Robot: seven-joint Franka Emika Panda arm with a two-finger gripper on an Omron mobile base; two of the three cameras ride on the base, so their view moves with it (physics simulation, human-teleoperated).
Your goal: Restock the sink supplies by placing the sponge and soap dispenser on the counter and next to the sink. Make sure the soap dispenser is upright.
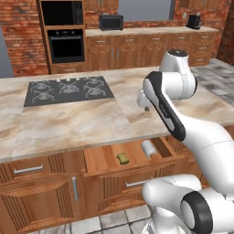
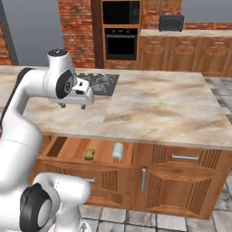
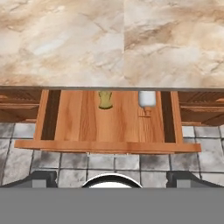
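Hovering above the marbled worktop point(image 2: 149, 108), the gripper's point(image 2: 71, 106) jaws gape wide, empty.

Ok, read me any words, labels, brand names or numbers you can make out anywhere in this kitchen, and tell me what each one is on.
None can be read.
soap dispenser, lying in the open drawer: plain, no label visible.
sponge: no print.
hob: burner grates only, no markings legible.
wall oven and microwave: dark fronts, any panel text too small to tell.
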